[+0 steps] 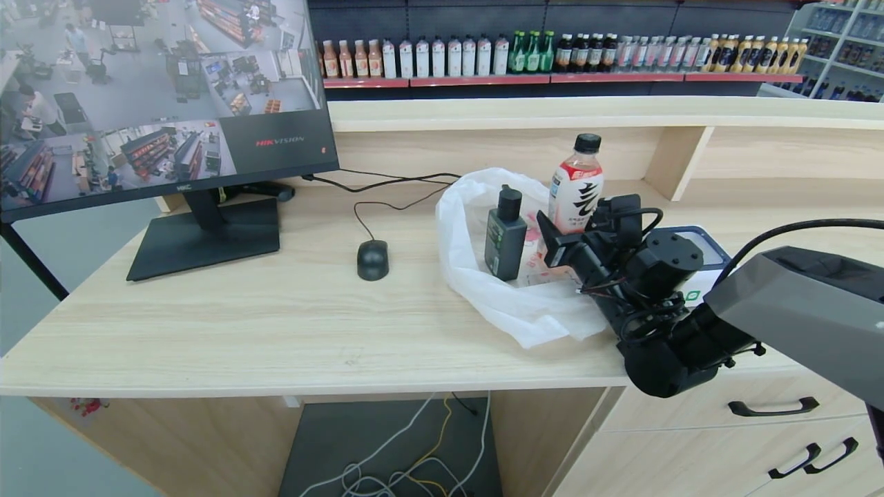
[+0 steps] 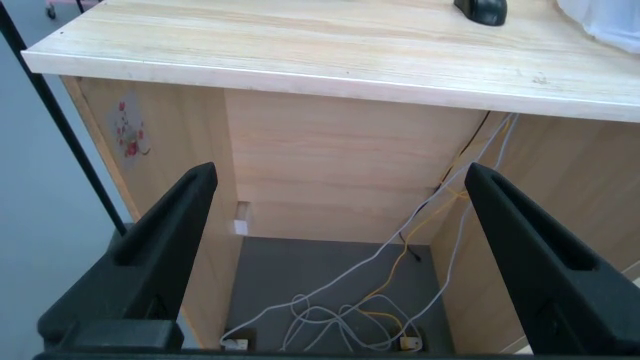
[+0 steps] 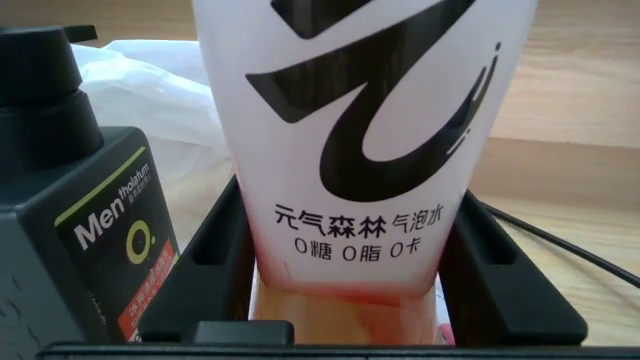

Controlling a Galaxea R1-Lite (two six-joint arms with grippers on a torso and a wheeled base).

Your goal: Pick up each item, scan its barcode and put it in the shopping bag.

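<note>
Pale wood made up the counter (image 1: 276,324), a shop's checkout desk; nearest, below its front edge, the left hand (image 2: 335,200) hung released and holding nothing, fingers spread wide, facing the loose cables (image 2: 340,300) in the recess under the desk; up on the counter at the right, the right hand (image 1: 563,238) was opening around the drink bottle (image 1: 577,183), low on its labelled body, one finger on each side.

That bottle stood upright at the mouth of the white shopping bag (image 1: 469,276), just beside a dark pump bottle (image 1: 505,235) already standing inside the bag; whether its base rested on the bag's floor could not be told.

Judging by its look, the drink bottle was full, so fairly heavy for its build; its smooth label would be slippery and its thin plastic wall would give under a hard squeeze; the low grip across the body seemed right, firmer than the cap; the bag was flimsy and would crumple if nudged.

Farther off lay a mouse (image 1: 373,260); beyond it a monitor (image 1: 159,90); behind the right arm sat a blue-rimmed device (image 1: 708,252); farthest, a shelf of bottles (image 1: 552,55).
</note>
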